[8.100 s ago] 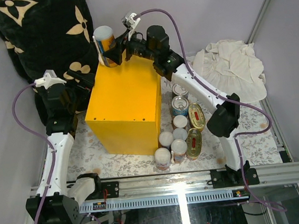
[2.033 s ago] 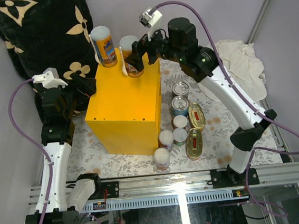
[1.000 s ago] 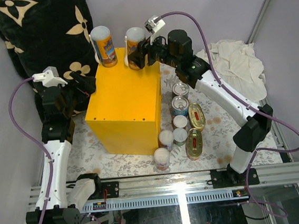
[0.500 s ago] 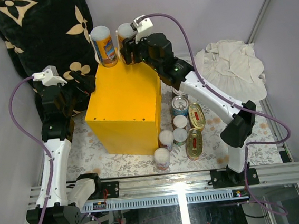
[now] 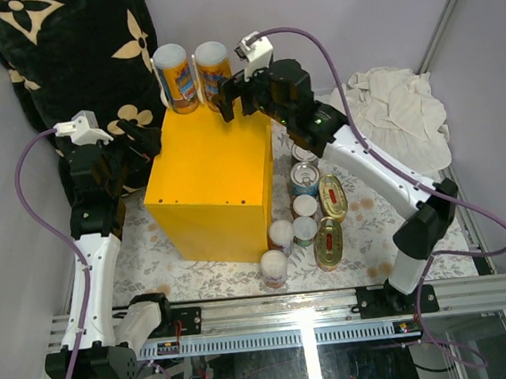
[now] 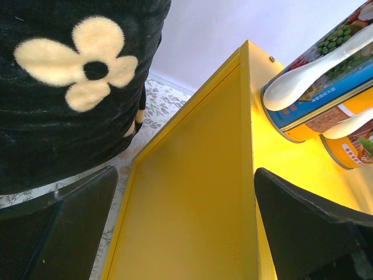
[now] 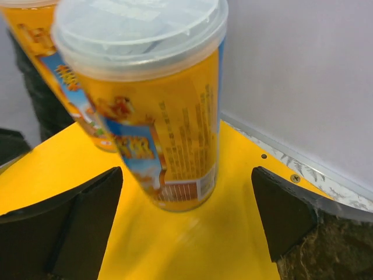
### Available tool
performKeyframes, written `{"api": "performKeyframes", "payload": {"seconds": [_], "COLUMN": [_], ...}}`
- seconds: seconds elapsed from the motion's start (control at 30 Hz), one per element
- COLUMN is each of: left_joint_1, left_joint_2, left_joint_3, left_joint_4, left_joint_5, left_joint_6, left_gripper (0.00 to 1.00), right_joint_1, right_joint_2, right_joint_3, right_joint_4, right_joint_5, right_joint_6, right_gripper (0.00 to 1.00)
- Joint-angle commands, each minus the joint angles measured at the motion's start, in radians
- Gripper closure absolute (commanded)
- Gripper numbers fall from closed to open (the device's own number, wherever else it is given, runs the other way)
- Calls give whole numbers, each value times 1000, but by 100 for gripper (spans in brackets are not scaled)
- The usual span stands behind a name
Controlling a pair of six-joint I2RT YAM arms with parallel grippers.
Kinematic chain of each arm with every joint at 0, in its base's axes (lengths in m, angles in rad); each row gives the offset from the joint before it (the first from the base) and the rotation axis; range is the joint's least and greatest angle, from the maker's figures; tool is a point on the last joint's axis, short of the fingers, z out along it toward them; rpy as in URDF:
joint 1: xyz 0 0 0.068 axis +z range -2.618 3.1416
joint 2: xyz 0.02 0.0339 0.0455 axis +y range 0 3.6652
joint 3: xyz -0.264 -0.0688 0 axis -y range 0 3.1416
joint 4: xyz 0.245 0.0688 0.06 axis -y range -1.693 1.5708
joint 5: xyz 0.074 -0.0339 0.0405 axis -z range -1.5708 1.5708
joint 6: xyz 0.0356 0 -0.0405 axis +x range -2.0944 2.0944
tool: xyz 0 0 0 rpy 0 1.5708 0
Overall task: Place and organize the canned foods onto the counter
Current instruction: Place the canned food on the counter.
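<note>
Seems the end of a placing step: right pincer spread wide, gripping nothing, already drawn back from slim can upright at back of yellow tabletop, beside another can. Also released: left pincer. Next probably calls for backing further off, then fetching remaining cans.

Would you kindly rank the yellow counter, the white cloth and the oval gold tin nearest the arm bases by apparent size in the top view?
Largest: yellow counter.
Then: white cloth.
Smallest: oval gold tin.
Clear gaps; no ties.
</note>
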Motion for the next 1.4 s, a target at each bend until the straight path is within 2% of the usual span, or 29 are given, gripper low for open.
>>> {"api": "performKeyframes", "payload": {"seconds": [0.0, 0.17, 0.33, 0.4, 0.73, 0.9, 1.37], "left_joint_1": [16, 16, 14, 15, 15, 15, 18], "left_joint_2": [33, 29, 24, 22, 24, 31, 44], "left_joint_3": [-29, -30, -31, -32, -30, -27, -27], "left_joint_4": [-114, -112, -111, -111, -111, -114, -116], "left_joint_5": [-23, -20, -22, -22, -26, -30, -26], "left_joint_6": [46, 45, 45, 45, 50, 53, 53], "left_gripper": [0, 0, 0, 0, 0, 0, 0], "right_joint_1": [-69, -163, -271, -282, -282, -283, -282], "right_joint_2": [-139, -166, -84, -44, 134, 184, 268], "right_joint_3": [-99, -165, -64, 0, 239, 278, 329], "right_joint_4": [152, 254, 283, 259, 163, 189, 329], "right_joint_5": [-255, -540, -871, -935, -1038, -1036, -1113], "right_joint_6": [-11, -6, 53, 52, 40, 71, 198], "right_gripper": [3, 6, 9, 8, 8, 16, 16]}}
